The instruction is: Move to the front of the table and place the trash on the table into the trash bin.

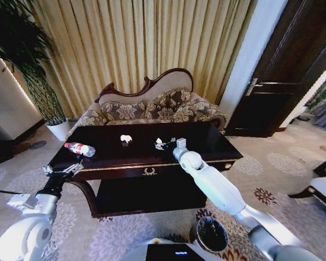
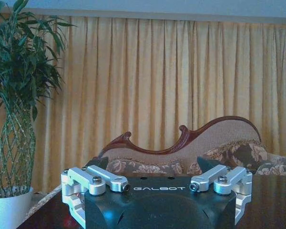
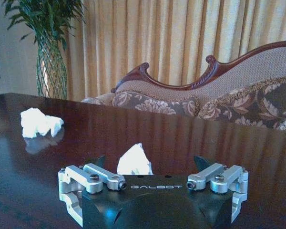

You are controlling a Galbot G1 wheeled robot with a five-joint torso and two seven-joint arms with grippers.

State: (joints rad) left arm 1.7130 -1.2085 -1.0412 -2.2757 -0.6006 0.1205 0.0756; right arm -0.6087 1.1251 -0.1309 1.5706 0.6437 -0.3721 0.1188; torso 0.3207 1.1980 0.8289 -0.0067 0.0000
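The dark glossy table [image 1: 206, 142] stands in front of me. On it lie a clear bottle with a red label [image 1: 79, 148], a white crumpled scrap [image 1: 126, 138] and a second scrap [image 1: 161, 144]. My right gripper [image 1: 168, 142] reaches over the tabletop to that second scrap. In the right wrist view the gripper [image 3: 151, 161] is open, with the scrap [image 3: 134, 160] lying between its spread fingers and the other scrap [image 3: 39, 122] farther off. My left gripper [image 1: 62, 170] hovers open by the table's front left corner, short of the bottle. The trash bin [image 1: 211, 234] stands on the carpet under my right arm.
A patterned sofa [image 1: 152, 109] with a carved wooden back sits right behind the table, before tan curtains. A potted plant [image 1: 43, 92] stands at the back left and a dark door [image 1: 282, 81] at the right. The table has a lower shelf [image 1: 146, 198].
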